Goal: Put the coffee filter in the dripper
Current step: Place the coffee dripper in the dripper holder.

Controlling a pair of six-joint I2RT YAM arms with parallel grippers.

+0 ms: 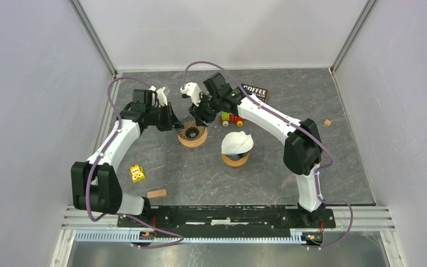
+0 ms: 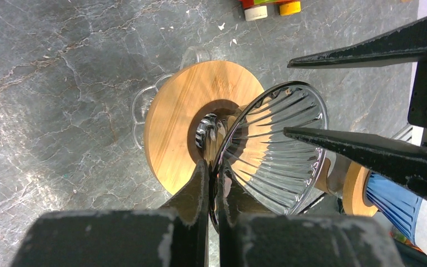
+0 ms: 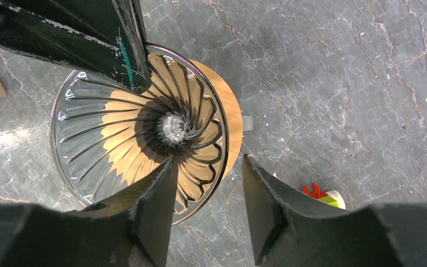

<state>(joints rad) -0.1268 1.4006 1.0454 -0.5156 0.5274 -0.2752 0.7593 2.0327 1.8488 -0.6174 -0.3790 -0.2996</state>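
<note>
A clear ribbed glass dripper (image 1: 192, 133) on a round wooden base stands left of centre. My left gripper (image 1: 177, 123) is shut on its rim, as the left wrist view (image 2: 216, 167) shows, with the dripper (image 2: 278, 144) tilted. My right gripper (image 1: 195, 115) is open over the dripper's far side. In the right wrist view (image 3: 208, 161) one finger is inside the cone (image 3: 139, 128) and the other outside the rim. A white paper coffee filter (image 1: 237, 142) sits in a second dripper on a wooden base to the right, apart from both grippers.
A black coffee-filter pack (image 1: 255, 92) lies at the back. A red and green toy (image 1: 231, 117) lies behind the second dripper. A yellow toy (image 1: 137, 173) and a wooden block (image 1: 156, 193) lie front left. A small block (image 1: 327, 123) lies at the right.
</note>
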